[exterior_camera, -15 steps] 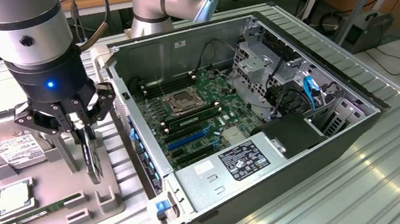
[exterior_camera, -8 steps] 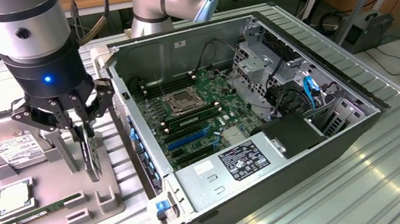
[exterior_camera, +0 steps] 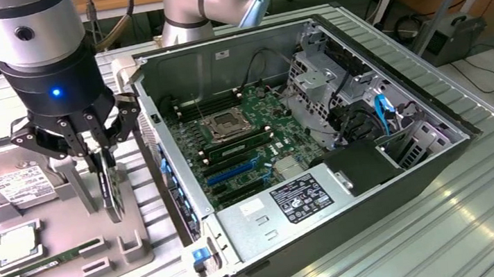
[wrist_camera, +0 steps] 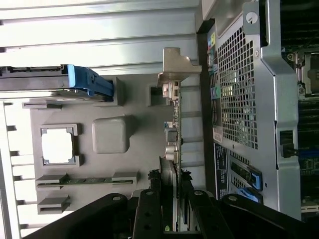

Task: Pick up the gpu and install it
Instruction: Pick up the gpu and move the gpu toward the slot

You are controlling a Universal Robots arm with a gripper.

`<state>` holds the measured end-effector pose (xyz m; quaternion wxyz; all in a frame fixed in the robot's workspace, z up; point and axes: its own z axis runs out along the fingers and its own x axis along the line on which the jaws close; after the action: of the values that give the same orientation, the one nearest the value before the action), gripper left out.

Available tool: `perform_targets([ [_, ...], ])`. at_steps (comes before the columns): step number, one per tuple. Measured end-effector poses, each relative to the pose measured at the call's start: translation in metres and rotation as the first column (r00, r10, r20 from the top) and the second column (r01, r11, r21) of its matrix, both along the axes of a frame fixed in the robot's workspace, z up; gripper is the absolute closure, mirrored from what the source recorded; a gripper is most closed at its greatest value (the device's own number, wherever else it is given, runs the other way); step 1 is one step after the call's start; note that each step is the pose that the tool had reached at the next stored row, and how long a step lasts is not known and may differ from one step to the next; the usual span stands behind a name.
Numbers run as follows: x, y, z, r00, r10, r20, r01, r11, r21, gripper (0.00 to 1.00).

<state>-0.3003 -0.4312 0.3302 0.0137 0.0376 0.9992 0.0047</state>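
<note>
The gripper (exterior_camera: pixel 98 159) hangs over the tray at the exterior view's left. Its fingers are about half closed and pinch the gpu (exterior_camera: pixel 110 192) by its upper edge, one finger on each face. The card hangs on edge above the tray, right beside the case. In the wrist view its bracket (wrist_camera: pixel 175 67) sits at the end away from the fingers, near the case's perforated side. The card has left its holder; its lower edge is well above the tray.

The case (exterior_camera: pixel 209 55) lies open on its side, just beside the tray. On the board (exterior_camera: pixel 248 145) inside, the blue slots (exterior_camera: pixel 232 174) look bare, with no card seated in them. The tray (exterior_camera: pixel 71 228) carries the other parts in their holders: the hard drive (exterior_camera: pixel 10 183) close to the gripper, then the CPU (exterior_camera: pixel 19 245), then the RAM stick (exterior_camera: pixel 43 266).

I judge the task to be at an early stage. The grasp looks made, so the pick-up is done. The card is clear of the tray, but not yet over the case, and not yet installed.
</note>
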Motion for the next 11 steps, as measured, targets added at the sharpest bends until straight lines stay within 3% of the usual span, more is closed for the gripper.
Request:
perform_targets([
  [11,0.0,0.001,0.0088,1.0,0.0,0.0,0.0,1.0,0.0001,0.74],
])
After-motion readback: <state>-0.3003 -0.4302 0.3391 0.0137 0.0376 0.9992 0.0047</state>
